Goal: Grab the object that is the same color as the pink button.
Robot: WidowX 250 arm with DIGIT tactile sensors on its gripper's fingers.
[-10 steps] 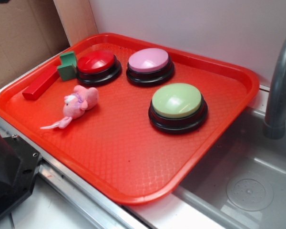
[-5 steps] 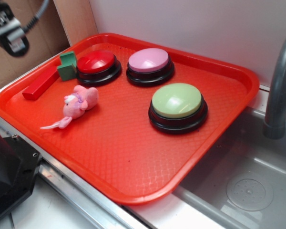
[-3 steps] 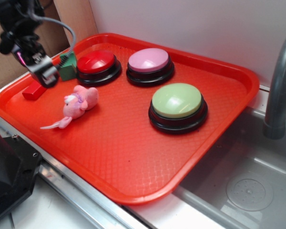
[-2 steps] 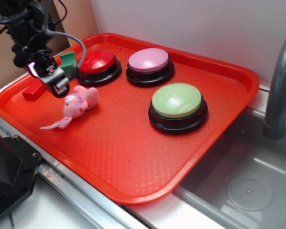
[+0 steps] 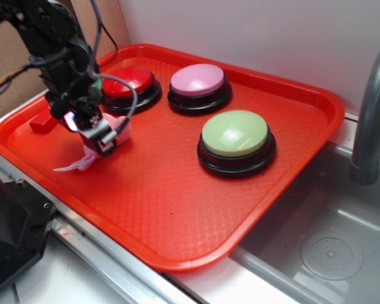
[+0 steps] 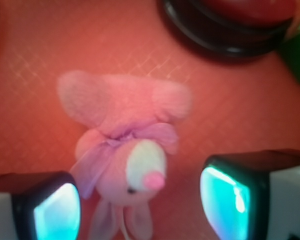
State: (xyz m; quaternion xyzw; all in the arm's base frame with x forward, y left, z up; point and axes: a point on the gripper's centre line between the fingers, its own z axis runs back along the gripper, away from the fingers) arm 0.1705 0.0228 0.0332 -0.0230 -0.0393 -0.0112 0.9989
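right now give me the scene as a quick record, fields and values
target: pink plush mouse lying on the red tray
match: pink button at tray's back
gripper: open, low over the mouse
fingers: one on each side of the mouse, not touching it
other buttons: red button, green button
contact: none yet

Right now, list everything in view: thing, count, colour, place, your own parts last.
tray: 1, red, beside the sink
pink button: 1, pale pink top, black base, back middle of the tray
red button: 1, back left, next to the pink one
green button: 1, light green, right of centre
plush toy: 1, pink, front left, between the claw's fingers
red block: 1, far left, mostly hidden
green block: 1, by the red button
sink: 1, grey, right
faucet: 1, grey, right edge
claw: 1, black, open over the toy
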